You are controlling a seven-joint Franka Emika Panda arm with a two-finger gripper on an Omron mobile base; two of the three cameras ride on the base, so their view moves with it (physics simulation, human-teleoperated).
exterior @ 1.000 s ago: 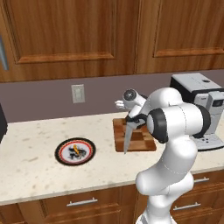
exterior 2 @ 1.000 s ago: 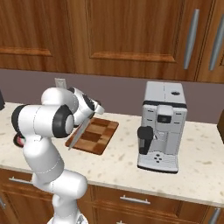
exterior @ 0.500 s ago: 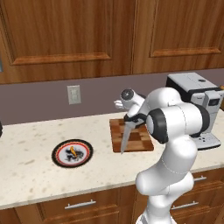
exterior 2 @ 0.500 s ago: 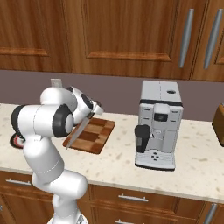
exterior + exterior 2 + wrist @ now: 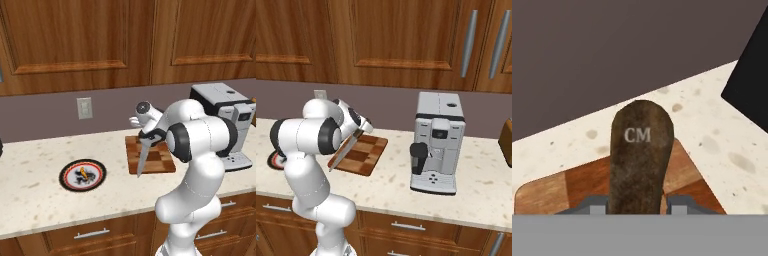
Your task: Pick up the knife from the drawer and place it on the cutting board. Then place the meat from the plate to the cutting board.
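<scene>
Left base view
Jaws (image 5: 146,136): clamped on the knife (image 5: 142,159) by its handle, blade slanting down to the board's near left edge.
Board (image 5: 156,156): on the table (image 5: 35,200), right of the plate (image 5: 82,175).
Meat (image 5: 83,174): on the plate's centre.

Right base view
Knife (image 5: 344,150): held at the handle, blade tilted down toward the near left, over the board (image 5: 362,155).
Coffee machine (image 5: 436,142): right of the board, apart from it.

Hand view
Jaws (image 5: 638,205): partly closed on the dark handle (image 5: 641,155), marked "CM".
Board (image 5: 577,187): beneath the handle.
</scene>
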